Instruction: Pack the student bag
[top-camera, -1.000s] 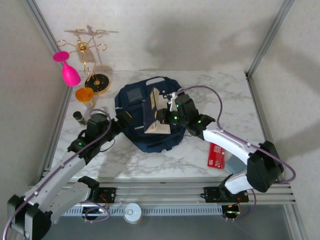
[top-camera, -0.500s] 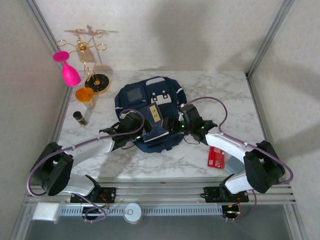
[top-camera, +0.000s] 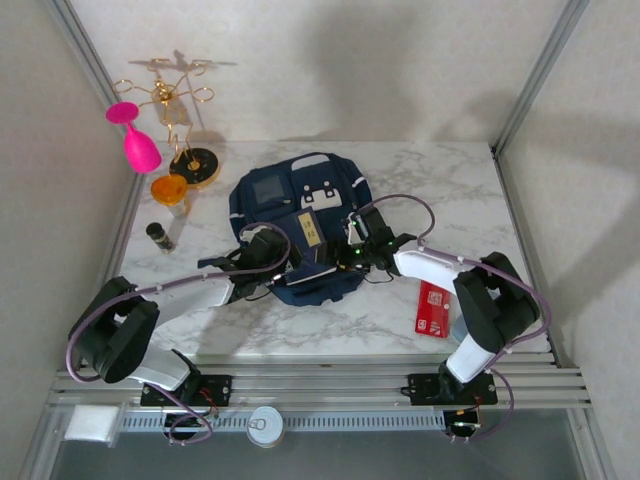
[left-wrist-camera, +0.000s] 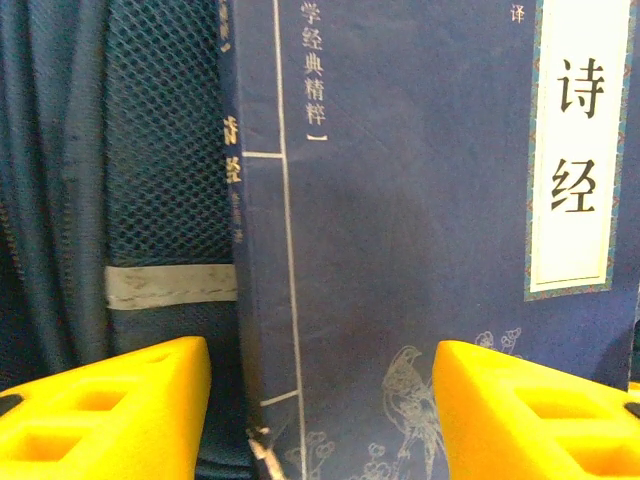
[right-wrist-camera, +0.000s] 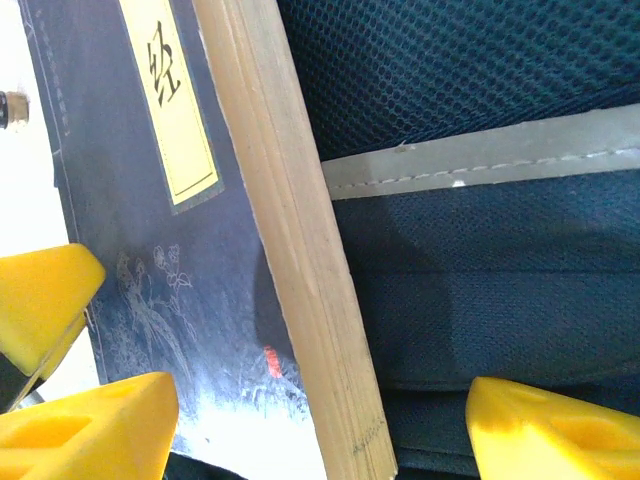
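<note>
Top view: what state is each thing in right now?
Bag: flat on table, book on top.
Book: closed, lying on bag, ungripped.
Left gripper: open, facing book.
Right gripper: open, straddling book's page edge.
Pink glass: upside down.

light: soft, even, overhead, bright | shadows: broad grey patches on back wall (top-camera: 400, 70), upper centre and right of top view | glare: pale sheen on book cover (right-wrist-camera: 215, 400), right-wrist lower left | focus: yellow pads (left-wrist-camera: 100, 410) slightly soft
</note>
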